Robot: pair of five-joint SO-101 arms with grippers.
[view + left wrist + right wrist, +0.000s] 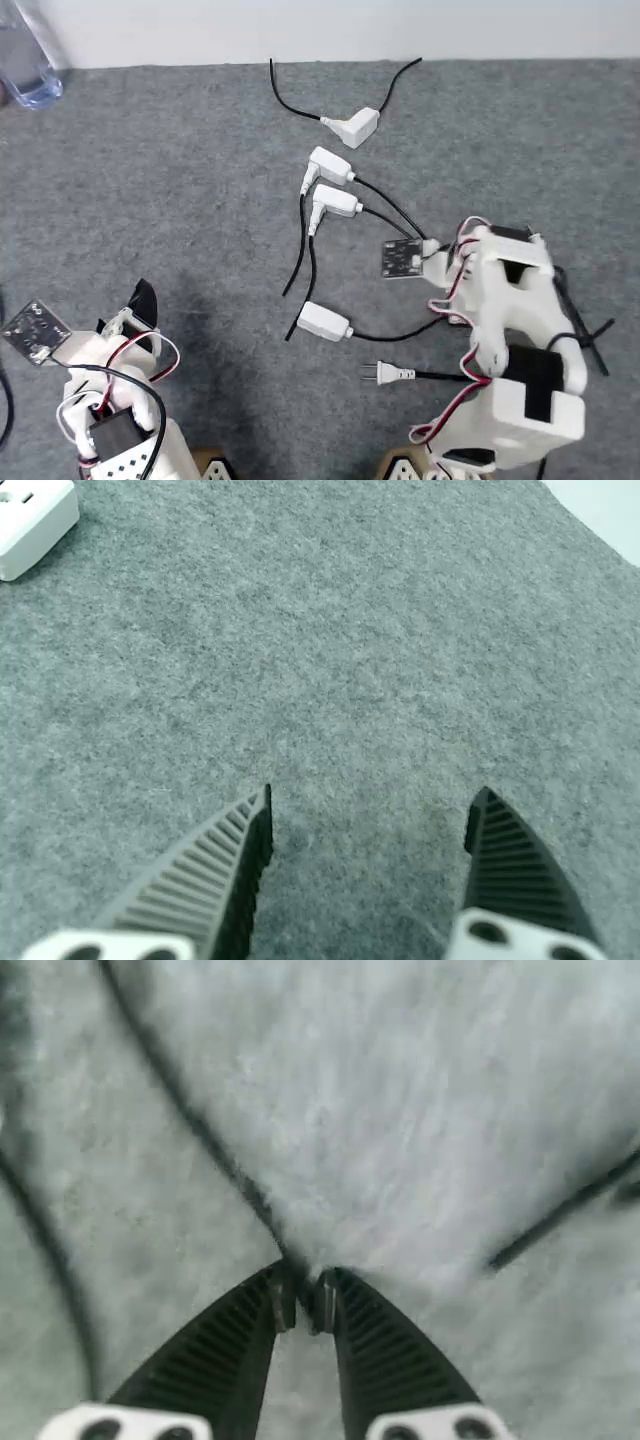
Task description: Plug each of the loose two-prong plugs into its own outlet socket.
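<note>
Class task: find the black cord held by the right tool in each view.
High view: cord runs from a white socket under the right arm.
Right wrist view: cord pinched in the right tool.
Left wrist view: open left tool over mat.
Shared landmark: grey mat.

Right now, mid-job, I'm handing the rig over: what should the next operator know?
Left claw: open, empty, over the grey mat.
Right claw: shut on a black cord; which one is unclear.
Loose plug lies by the right arm, near a socket that looks free.
Far socket and two middle sockets seem to have plugs in; confirm.
Left to do: seat the loose plug.
</note>
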